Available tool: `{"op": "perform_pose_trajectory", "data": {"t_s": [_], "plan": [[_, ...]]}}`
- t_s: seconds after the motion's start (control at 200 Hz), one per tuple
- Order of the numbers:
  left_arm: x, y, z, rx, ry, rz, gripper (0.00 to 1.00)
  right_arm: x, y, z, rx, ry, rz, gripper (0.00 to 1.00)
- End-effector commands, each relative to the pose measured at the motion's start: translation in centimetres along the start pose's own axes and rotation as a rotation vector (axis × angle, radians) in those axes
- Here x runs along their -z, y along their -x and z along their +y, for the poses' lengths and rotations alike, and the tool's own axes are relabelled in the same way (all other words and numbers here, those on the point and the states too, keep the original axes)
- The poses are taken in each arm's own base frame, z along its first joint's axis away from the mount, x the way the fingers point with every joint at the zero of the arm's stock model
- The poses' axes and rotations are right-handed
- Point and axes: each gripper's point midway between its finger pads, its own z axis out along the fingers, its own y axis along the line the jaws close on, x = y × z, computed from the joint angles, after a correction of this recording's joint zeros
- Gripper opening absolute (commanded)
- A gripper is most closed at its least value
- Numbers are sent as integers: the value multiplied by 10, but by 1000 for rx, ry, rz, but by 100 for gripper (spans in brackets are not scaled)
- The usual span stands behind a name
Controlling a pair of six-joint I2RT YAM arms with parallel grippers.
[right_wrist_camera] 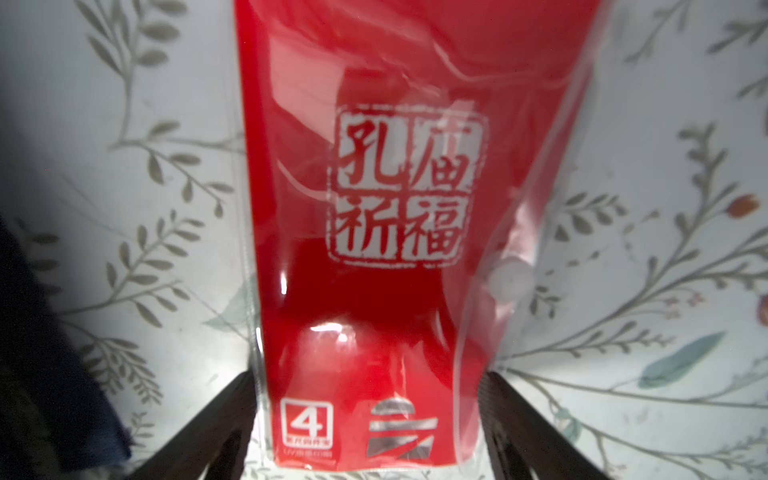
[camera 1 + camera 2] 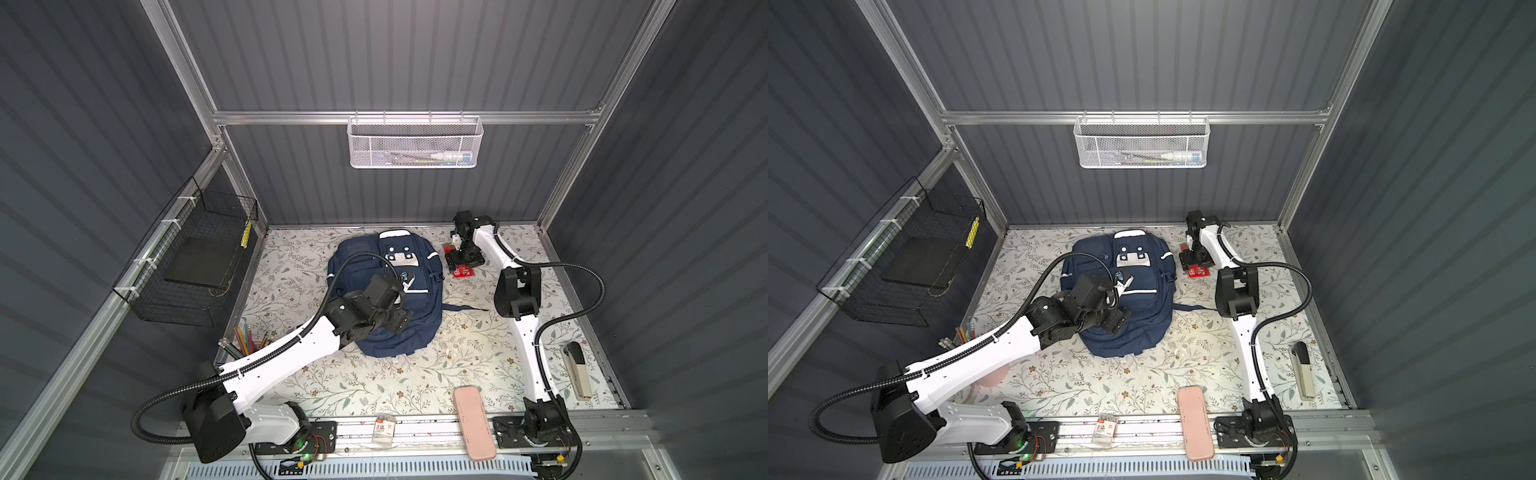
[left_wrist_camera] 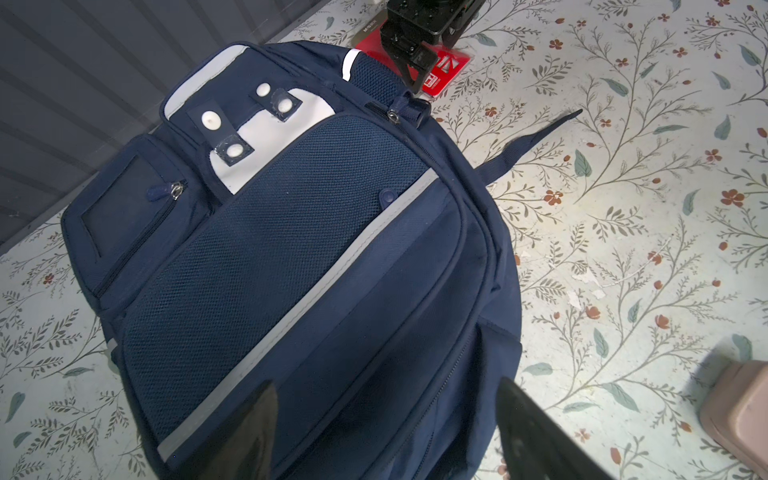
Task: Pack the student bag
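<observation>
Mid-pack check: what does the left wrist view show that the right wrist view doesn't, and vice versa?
Left wrist only: most of the student bag's front, zips looking closed, and a pink case corner. Right wrist only: the white seal print on the red packet, close up. Both: that packet with the right gripper at it, and the floral table cover.

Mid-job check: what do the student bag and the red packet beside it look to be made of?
Student bag: matte navy woven fabric, probably nylon or polyester; stitched seams and a mesh panel show. Its grey stripe looks like reflective tape. Red packet: glossy red card or paper inside a clear plastic sleeve; glare spots and a transparent margin show.
</observation>
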Motion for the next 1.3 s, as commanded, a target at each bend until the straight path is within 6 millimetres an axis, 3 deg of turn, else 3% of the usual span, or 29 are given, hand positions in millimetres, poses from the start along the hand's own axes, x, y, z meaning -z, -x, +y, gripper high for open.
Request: {"op": "perform_pose_trajectory", "data": {"t_s": [0.0,0.13,0.38,0.455,0.625,0.725,0.84,0.881,0.951,0.986,1.081,1.111,1.186,1.291], "plan": [[10,8,3,4,-4,-35,83,-3,-50,8,-28,20,165,80],[12,17,2,54,-15,-57,83,4,-90,9,-97,3,222,80],[20,59,-24,164,-181,-150,89,31,-167,14,-270,20,223,81],[19,75,-40,201,-270,-176,100,43,-173,16,-322,60,168,83],[4,104,-53,385,-350,-197,100,58,-178,36,-337,190,133,93],[-5,123,-63,480,-414,-213,99,70,-169,32,-412,260,18,95],[-37,133,-76,576,-466,-212,79,86,-151,14,-559,403,-129,95],[-55,130,-80,611,-469,-193,73,91,-147,6,-594,429,-165,95],[-85,121,-92,615,-482,-140,53,91,-144,-3,-646,480,-195,95],[-95,127,-94,616,-472,-144,52,91,-143,-6,-662,495,-209,94],[-139,110,-94,611,-389,-90,37,84,-141,-15,-698,504,-229,91],[-150,106,-96,604,-377,-71,36,83,-139,-18,-711,518,-238,90],[-175,100,-106,573,-379,-38,22,77,-134,-26,-744,557,-267,89],[-205,86,-129,463,-351,35,19,67,-129,-37,-776,590,-273,81]]}}
